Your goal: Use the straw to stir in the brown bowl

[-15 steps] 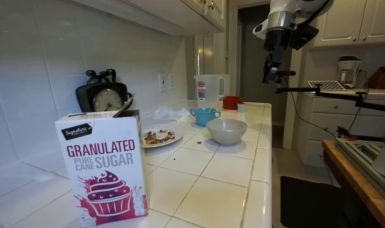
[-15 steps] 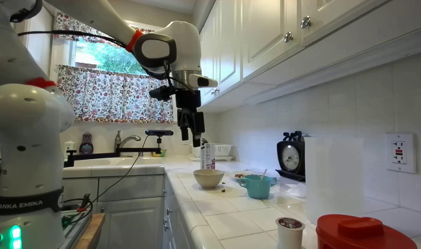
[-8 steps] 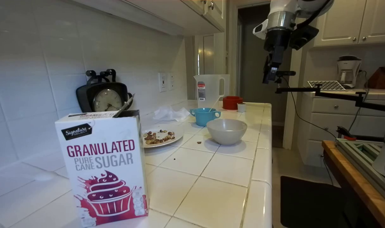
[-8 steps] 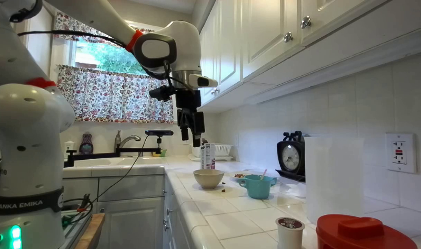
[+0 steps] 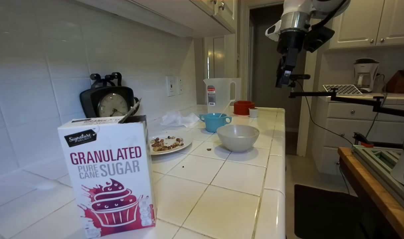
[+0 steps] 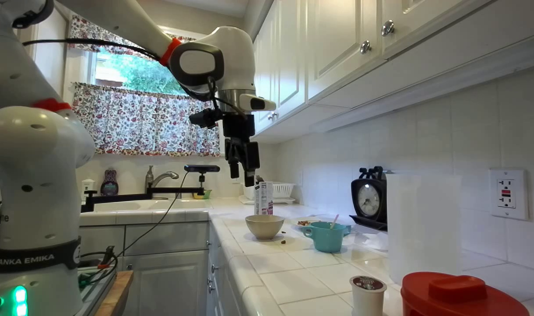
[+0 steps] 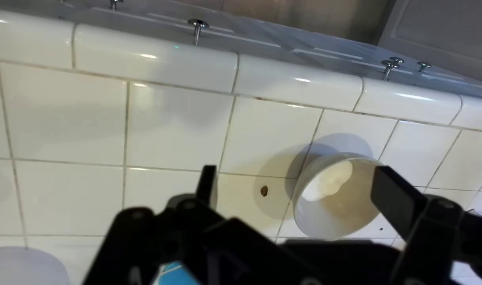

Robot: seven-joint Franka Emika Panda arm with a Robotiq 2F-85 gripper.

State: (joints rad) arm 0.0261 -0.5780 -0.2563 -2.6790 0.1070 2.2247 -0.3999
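Gripper: I find my gripper [image 7: 296, 186] pointing down, high above the counter [image 7: 173, 122]. Its 2 fingers stand wide apart, with nothing held between them.

Straw: the straw [image 6: 335, 221] leans in the cup [image 6: 327, 240], below the gripper and off toward the wall [image 6: 424, 145]. Its upper end stands clear of the cup's rim, and neither finger touches it. In the wrist view my own gripper hides most of the cup.

Brown bowl: I can make it out in all of the views, on the counter beside the cup. It sits upright below the fingers, well apart from them.

Step in hand: I judge this to be the approach to the straw; grasp, transfer and stirring all remain.

Next move: in my judgement it calls for shifting the gripper wallward until it stands over the cup, lining up the 2 fingers either side of the straw's exposed end, then lowering and closing lightly. The straw is thin and tilted, so poor alignment could knock it aside or catch the rim.
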